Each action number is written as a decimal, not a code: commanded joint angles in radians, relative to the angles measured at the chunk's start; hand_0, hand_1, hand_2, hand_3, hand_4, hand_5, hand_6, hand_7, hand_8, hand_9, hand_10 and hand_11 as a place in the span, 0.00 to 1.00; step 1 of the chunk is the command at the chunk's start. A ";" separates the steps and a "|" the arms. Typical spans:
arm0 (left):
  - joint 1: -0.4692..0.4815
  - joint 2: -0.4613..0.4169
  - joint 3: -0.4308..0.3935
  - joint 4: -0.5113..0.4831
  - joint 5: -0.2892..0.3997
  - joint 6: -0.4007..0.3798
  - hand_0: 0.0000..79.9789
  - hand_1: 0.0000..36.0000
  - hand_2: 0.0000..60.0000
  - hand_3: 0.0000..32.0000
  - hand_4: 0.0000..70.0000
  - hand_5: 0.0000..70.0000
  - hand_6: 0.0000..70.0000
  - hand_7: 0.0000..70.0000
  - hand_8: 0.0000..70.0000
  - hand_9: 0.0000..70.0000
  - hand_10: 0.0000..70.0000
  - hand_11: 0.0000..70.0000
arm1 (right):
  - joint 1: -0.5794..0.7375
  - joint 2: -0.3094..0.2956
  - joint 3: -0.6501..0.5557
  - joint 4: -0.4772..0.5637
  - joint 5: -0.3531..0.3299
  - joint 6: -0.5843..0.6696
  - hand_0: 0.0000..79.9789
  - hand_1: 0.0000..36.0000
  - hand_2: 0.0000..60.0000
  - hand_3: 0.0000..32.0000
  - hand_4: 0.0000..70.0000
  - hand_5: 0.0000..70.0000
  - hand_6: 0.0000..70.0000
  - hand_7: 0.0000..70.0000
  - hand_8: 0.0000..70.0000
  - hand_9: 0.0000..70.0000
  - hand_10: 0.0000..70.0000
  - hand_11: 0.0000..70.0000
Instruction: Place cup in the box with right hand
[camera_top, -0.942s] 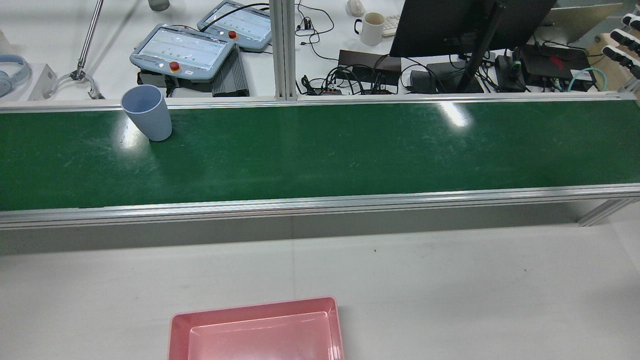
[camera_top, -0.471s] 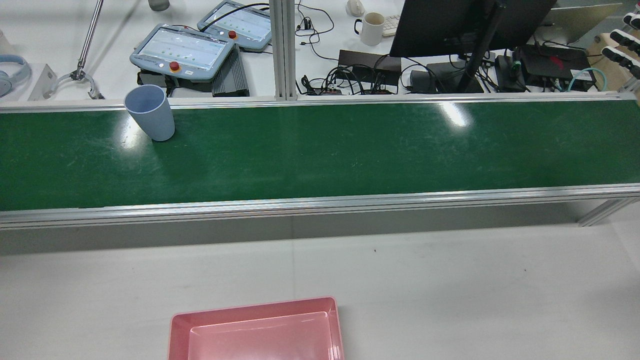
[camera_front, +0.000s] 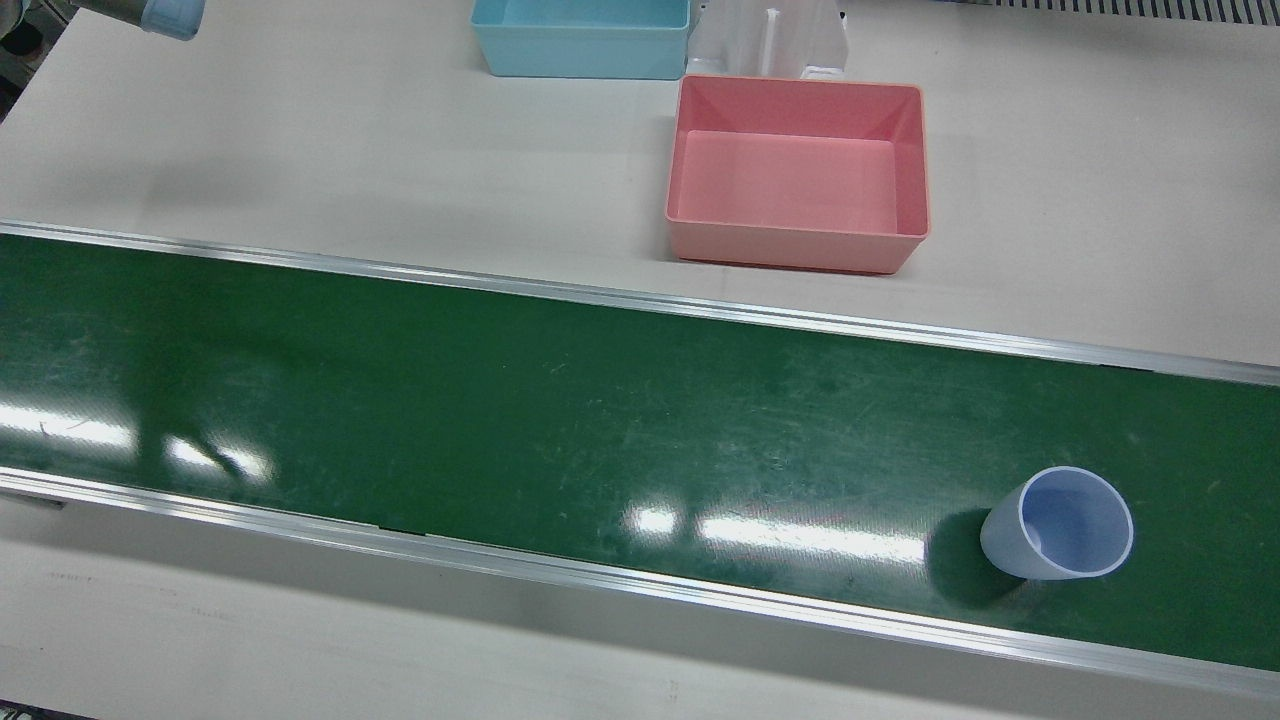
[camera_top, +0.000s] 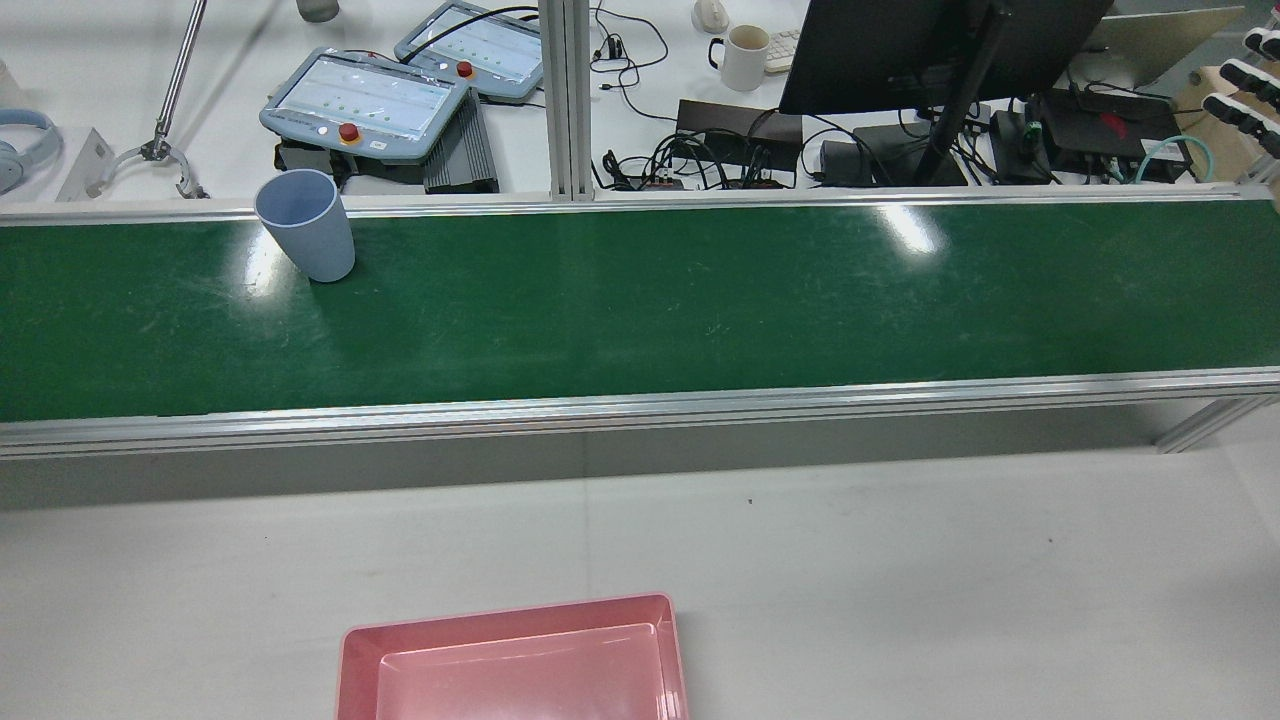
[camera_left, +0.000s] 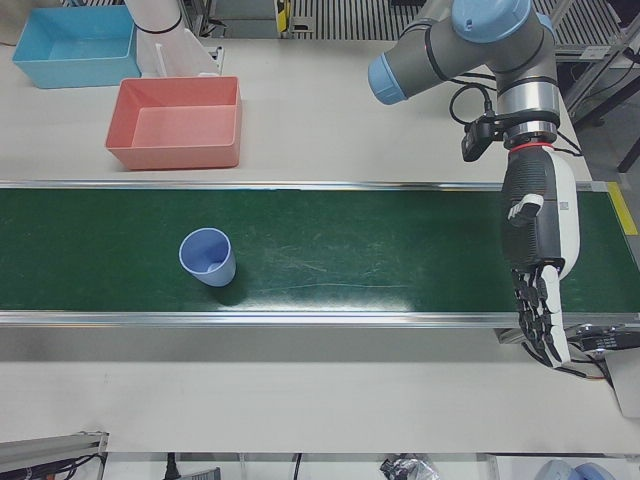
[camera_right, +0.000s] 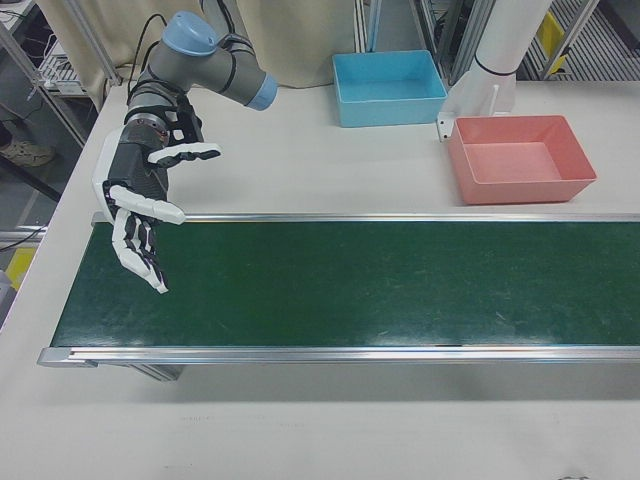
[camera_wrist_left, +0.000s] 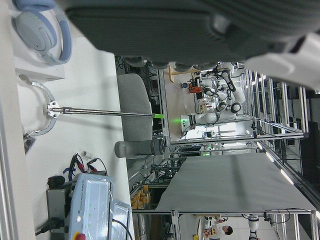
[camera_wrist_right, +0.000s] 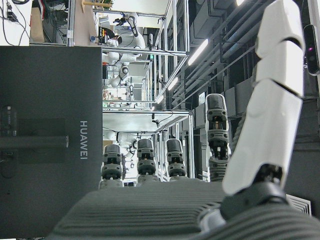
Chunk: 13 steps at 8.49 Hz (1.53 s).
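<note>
In the front view, a pale blue, handleless, tapered cup is seen upright on the green belt, well apart from the pink box. In the right-front view, the right hand is spread, empty, over the belt's end.

A pale blue-grey plastic cup, handleless and tapering toward its base, is seen standing upright and empty on the green conveyor belt, close to the belt's operator-side rail and near the middle of its length. A pink rectangular box, open-topped and empty, is set on the white table on the robot's side of the belt, well apart from the cup; in the front view it lies at roughly eleven o'clock from the cup, in the left-front view at about eleven o'clock as well.
</note>
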<state>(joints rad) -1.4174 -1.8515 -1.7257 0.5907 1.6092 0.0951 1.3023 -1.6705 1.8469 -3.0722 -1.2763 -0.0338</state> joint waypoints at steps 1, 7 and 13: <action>0.000 0.000 0.000 0.000 0.000 0.000 0.00 0.00 0.00 0.00 0.00 0.00 0.00 0.00 0.00 0.00 0.00 0.00 | 0.000 0.000 0.000 0.000 0.000 0.000 0.65 0.52 0.21 0.36 0.36 0.09 0.07 0.35 0.18 0.23 0.14 0.22; 0.000 0.000 0.000 0.000 0.000 0.000 0.00 0.00 0.00 0.00 0.00 0.00 0.00 0.00 0.00 0.00 0.00 0.00 | -0.002 0.000 -0.006 0.001 0.000 -0.003 0.65 0.53 0.23 0.35 0.38 0.10 0.07 0.36 0.18 0.24 0.15 0.23; 0.000 0.000 -0.001 -0.002 0.000 -0.002 0.00 0.00 0.00 0.00 0.00 0.00 0.00 0.00 0.00 0.00 0.00 0.00 | -0.003 0.002 -0.017 0.006 -0.002 -0.001 0.65 0.51 0.23 0.34 0.40 0.09 0.08 0.36 0.19 0.25 0.16 0.25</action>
<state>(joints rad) -1.4174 -1.8515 -1.7251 0.5890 1.6091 0.0946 1.2986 -1.6679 1.8321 -3.0694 -1.2763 -0.0369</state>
